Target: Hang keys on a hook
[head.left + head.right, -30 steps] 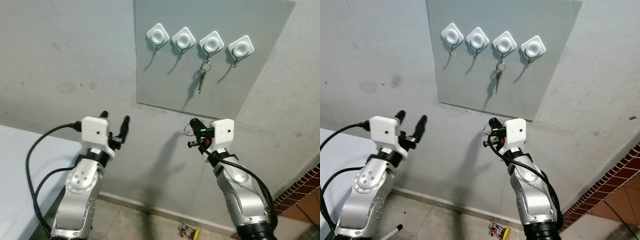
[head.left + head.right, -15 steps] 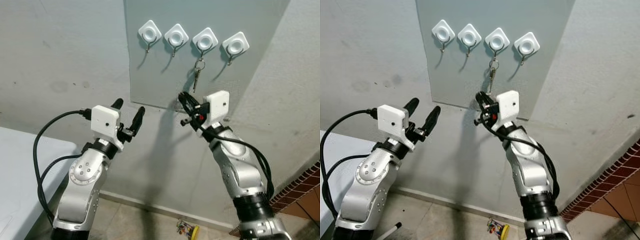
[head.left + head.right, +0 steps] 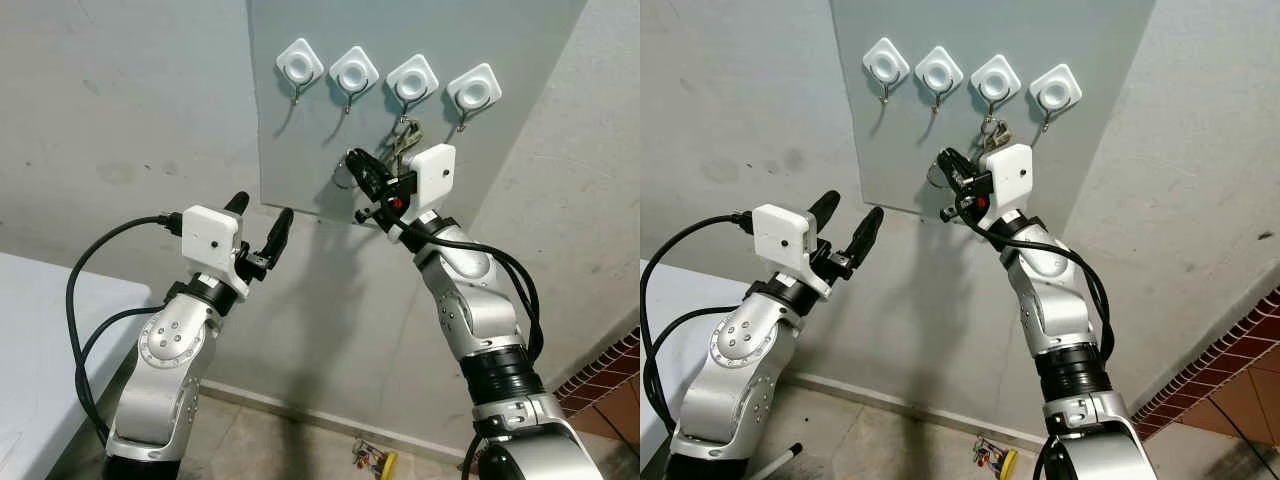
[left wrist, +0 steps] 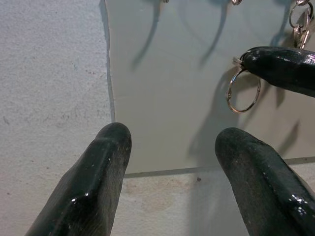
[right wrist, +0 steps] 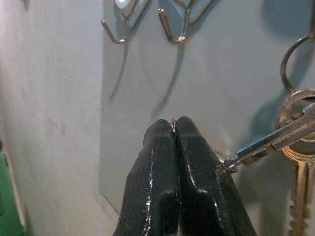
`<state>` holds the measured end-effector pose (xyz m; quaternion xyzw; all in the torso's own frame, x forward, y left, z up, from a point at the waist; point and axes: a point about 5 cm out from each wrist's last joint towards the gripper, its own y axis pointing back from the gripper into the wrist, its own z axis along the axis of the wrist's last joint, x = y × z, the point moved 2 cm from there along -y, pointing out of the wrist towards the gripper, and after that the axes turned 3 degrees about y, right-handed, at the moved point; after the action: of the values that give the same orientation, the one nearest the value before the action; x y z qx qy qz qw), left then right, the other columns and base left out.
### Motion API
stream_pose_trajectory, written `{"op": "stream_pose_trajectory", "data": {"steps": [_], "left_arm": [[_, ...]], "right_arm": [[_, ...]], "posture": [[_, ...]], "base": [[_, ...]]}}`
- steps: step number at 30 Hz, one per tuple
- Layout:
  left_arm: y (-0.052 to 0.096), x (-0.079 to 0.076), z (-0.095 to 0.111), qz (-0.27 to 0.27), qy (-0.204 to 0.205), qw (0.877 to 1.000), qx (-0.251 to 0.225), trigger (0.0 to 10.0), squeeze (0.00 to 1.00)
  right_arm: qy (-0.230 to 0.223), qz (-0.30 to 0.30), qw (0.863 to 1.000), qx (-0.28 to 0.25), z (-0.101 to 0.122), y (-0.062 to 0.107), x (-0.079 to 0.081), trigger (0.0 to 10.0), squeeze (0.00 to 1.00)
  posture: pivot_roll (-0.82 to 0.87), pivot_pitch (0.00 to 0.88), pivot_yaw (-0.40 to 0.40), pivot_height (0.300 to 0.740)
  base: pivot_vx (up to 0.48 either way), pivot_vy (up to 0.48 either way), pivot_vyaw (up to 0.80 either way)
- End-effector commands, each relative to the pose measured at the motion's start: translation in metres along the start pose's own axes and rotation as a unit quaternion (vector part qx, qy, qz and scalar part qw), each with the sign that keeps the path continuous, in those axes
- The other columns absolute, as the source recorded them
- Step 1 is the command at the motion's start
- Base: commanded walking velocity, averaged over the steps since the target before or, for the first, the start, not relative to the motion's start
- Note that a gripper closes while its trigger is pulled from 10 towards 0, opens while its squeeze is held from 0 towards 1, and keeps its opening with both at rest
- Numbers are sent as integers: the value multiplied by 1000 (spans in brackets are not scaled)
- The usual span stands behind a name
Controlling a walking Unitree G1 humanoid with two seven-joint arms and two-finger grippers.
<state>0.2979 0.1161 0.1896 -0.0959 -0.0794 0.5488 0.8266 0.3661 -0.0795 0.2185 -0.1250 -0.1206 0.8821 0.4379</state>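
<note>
Since half a second ago: right gripper [image 3: 362,180] has risen from the grey panel's lower edge to just under the hook row
Right gripper: fingers pressed together on a thin key ring [image 4: 242,91], which pokes out past the tips in front of the grey panel [image 3: 300,150]
Keys: a bunch [image 5: 298,129] hangs from the third hook [image 3: 412,82], close beside the gripper; from the right wrist one key juts sideways against the fingers, so it may be nudged
Free hooks: first hook [image 3: 300,67] and second hook [image 3: 353,73] bare, fourth hook [image 3: 473,93] bare
Left gripper [image 3: 258,228]: fingers spread apart, empty, held low and well clear of the hooks
Meaning for task: approach nearly done; ring not yet on any hook
Next, judged: lift the ring over a bare hook tip, then release
Risk: knocking the hung bunch
</note>
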Motion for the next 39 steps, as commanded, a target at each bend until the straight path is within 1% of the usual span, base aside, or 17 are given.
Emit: {"op": "stream_pose_trajectory", "data": {"steps": [1, 5, 6, 9, 11, 19, 26, 32, 37, 39], "left_arm": [[0, -3, 6, -6, -2, 1000, -7, 10000, 0], [0, -3, 6, -3, -2, 1000, -8, 10000, 0], [1, -3, 5, -1, -3, 1000, -7, 10000, 0], [1, -3, 6, 0, -2, 1000, -8, 10000, 0], [1, -4, 5, -1, -1, 1000, -8, 10000, 0], [1, -5, 5, -3, 1, 1000, -6, 10000, 0], [2, -5, 4, -2, 2, 1000, -5, 10000, 0], [2, -6, 3, 0, 3, 1000, -3, 10000, 0], [2, -6, 3, 1, 4, 1000, -2, 10000, 0], [2, -5, 3, 2, 4, 1000, -2, 10000, 0]], "right_arm": [[-2, 6, 1000, -24, 12, -5, -2, 10000, 0], [-10, 24, 999, -33, 14, -5, 2, 10000, 0], [-21, 40, 998, -41, 15, -4, 7, 10000, 0], [-28, 49, 997, -49, 17, -4, 9, 10000, 0], [-42, 63, 995, -61, 22, -5, 12, 10000, 0], [-57, 79, 993, -67, 26, -6, 15, 10000, 0], [-58, 81, 993, -61, 23, -5, 17, 10000, 0], [-53, 82, 993, -71, 32, -10, 16, 10000, 0], [-52, 80, 993, -75, 35, -13, 15, 10000, 0], [-50, 76, 993, -82, 40, -17, 13, 10000, 0]], "posture": [[-48, 21, -42, 740], [-39, 17, -49, 740], [-37, 15, -51, 740], [-37, 15, -51, 740], [-37, 12, -53, 740], [-38, 11, -56, 740], [-38, 18, -58, 740], [-43, 30, -57, 740], [-43, 30, -57, 740], [-43, 34, -58, 740]], "base": [[0, 0, 0], [0, 0, 0], [0, 0, 0], [0, 0, 0], [0, 0, 0], [0, 0, 0], [0, 0, 0], [0, 0, 0], [0, 0, 0], [0, 0, 0]]}}
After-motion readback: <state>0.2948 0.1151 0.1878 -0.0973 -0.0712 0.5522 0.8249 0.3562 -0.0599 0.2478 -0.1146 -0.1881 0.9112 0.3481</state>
